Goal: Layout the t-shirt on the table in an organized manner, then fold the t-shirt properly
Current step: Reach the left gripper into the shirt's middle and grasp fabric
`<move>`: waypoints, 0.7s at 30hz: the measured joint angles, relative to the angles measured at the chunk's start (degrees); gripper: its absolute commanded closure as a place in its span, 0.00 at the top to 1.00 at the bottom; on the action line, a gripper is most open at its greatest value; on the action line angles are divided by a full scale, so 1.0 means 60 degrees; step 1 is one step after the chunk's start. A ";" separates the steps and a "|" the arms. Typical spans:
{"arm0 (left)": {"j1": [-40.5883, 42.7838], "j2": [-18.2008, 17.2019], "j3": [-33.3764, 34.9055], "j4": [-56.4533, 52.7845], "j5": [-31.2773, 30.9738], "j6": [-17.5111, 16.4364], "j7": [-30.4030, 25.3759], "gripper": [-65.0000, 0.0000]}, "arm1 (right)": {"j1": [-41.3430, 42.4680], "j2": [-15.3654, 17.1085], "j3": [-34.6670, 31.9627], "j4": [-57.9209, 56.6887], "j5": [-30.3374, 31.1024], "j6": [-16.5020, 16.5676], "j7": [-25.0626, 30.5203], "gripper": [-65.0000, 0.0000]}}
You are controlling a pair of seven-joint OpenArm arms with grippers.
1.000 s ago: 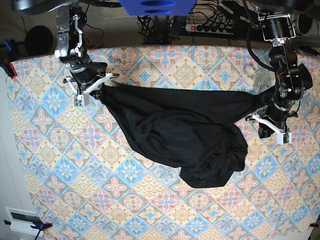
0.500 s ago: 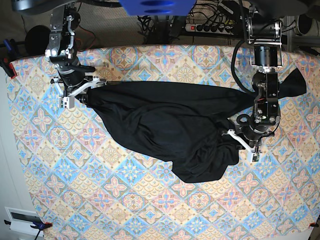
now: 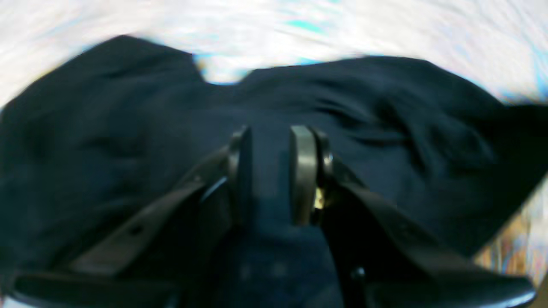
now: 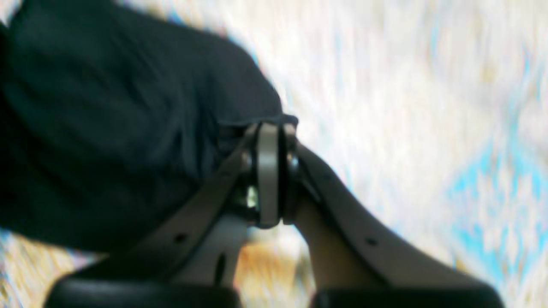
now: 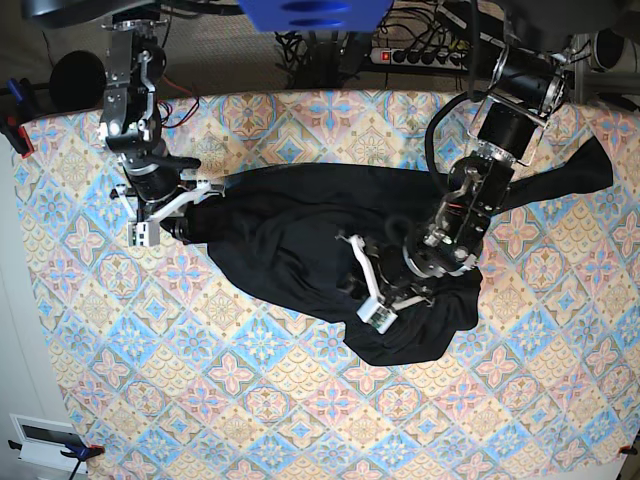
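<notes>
The black t-shirt [image 5: 290,240] lies bunched across the middle of the patterned table [image 5: 250,400]. One sleeve [image 5: 585,165] trails free at the right. My right gripper [image 5: 195,200], on the base view's left, is shut on the shirt's left edge; its wrist view shows the fingers [image 4: 269,171] pinched on a fabric corner [image 4: 274,119] above the table [image 4: 406,107]. My left gripper [image 5: 368,292] hangs over the shirt's crumpled middle. In its wrist view the fingers [image 3: 302,171] stand slightly apart with black cloth [image 3: 385,128] behind the gap.
A power strip [image 5: 420,55] and cables lie beyond the table's far edge. A white device [image 5: 40,440] sits at the near left corner. A clamp [image 5: 15,130] grips the table's left edge. Bare patterned cloth fills the near half of the table.
My left gripper swung left over the shirt's middle. My right gripper shifted slightly, still holding the left edge.
</notes>
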 measured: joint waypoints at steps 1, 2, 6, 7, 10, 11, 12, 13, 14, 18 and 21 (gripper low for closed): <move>-0.0109 0.0066 0.0452 -0.0022 0.0073 0.0000 0.0066 0.23 | 0.0007 0.0000 -0.0051 0.0015 0.0029 -0.0004 0.0004 0.00; -0.0244 0.0164 0.0827 -0.0055 0.0175 -0.0007 0.0084 0.23 | -0.0036 0.0004 -0.0084 0.0015 0.0022 0.0018 -0.0058 0.00; -0.0841 0.0729 0.2244 -0.0521 0.1297 -0.0062 -0.0164 0.23 | -0.0178 0.0000 -0.0127 -0.0040 -0.0015 -0.0015 -0.0273 0.00; -0.1009 0.0885 0.2619 -0.0878 0.1596 -0.0058 -0.0215 0.23 | -0.0113 0.0000 -0.0127 -0.0036 -0.0011 -0.0018 -0.0197 0.00; -0.1286 0.1297 0.3483 -0.1909 0.1960 -0.0073 -0.0106 0.23 | -0.0007 0.0000 -0.0109 -0.0029 -0.0004 -0.0011 -0.0117 0.00; -0.1344 0.1366 0.3690 -0.2098 0.1934 -0.0076 -0.0095 0.23 | -0.0033 0.0000 -0.0095 -0.0026 -0.0007 -0.0015 -0.0117 0.00; -0.1432 0.1446 0.3825 -0.2266 0.1938 -0.0066 -0.0084 0.23 | -0.0084 -0.0004 -0.0084 -0.0026 -0.0011 -0.0015 -0.0146 0.00; -0.1515 0.1559 0.3898 -0.2386 0.1985 -0.0069 -0.0087 0.21 | -0.0124 -0.0004 -0.0084 -0.0026 -0.0011 -0.0015 -0.0149 0.00; -0.1603 0.1592 0.3923 -0.2448 0.1993 -0.0062 -0.0109 0.18 | -0.0138 -0.0004 -0.0084 -0.0026 -0.0011 -0.0018 -0.0186 0.00; -0.1989 0.1632 0.3960 -0.2539 0.2065 -0.0062 -0.1071 0.00 | -0.0109 -0.0004 -0.0073 -0.0026 -0.0011 -0.0011 -0.0135 0.00; -0.2364 0.1741 0.3952 -0.3235 0.2597 -0.0007 -0.1486 0.00 | -0.0138 -0.0004 -0.0073 -0.0026 -0.0011 -0.0015 -0.0149 0.00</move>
